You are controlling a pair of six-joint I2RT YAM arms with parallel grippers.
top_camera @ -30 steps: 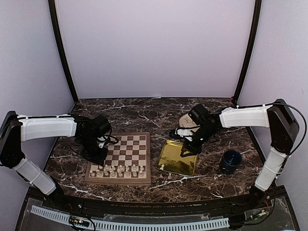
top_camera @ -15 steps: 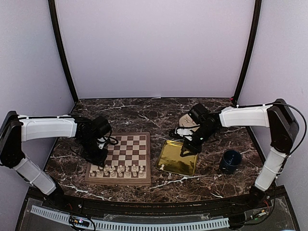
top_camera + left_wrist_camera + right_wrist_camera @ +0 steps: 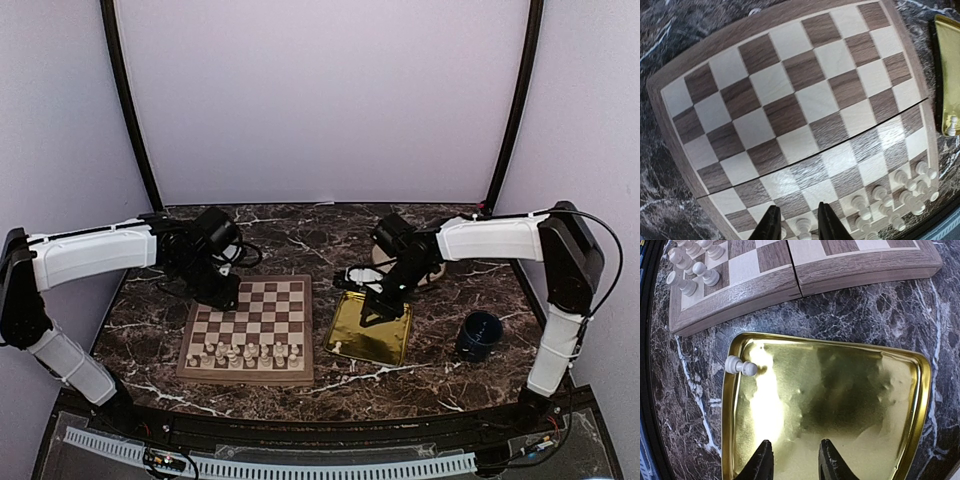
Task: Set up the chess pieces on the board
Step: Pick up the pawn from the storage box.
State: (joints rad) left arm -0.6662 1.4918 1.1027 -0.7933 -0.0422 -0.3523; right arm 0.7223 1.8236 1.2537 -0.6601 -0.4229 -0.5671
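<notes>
The wooden board (image 3: 262,308) lies left of centre; it also fills the left wrist view (image 3: 790,100). Several cream-white chess pieces (image 3: 246,353) stand in two rows along its near edge, also in the left wrist view (image 3: 912,192). One pawn (image 3: 741,366) lies on its side in the near-left corner of the gold tray (image 3: 840,390), and shows in the top view (image 3: 338,347). My left gripper (image 3: 228,298) (image 3: 799,225) is open and empty, raised over the board's far-left squares. My right gripper (image 3: 370,312) (image 3: 795,462) is open and empty above the tray, right of the pawn.
A dark blue cup (image 3: 478,333) stands right of the gold tray (image 3: 385,345). A pale round object (image 3: 392,252) lies behind my right arm. The table top is dark marble (image 3: 300,235), with walls on three sides.
My left gripper has lifted and drawn back from the near rows of pieces to the board's far-left part. My right gripper has shifted left over the tray.
</notes>
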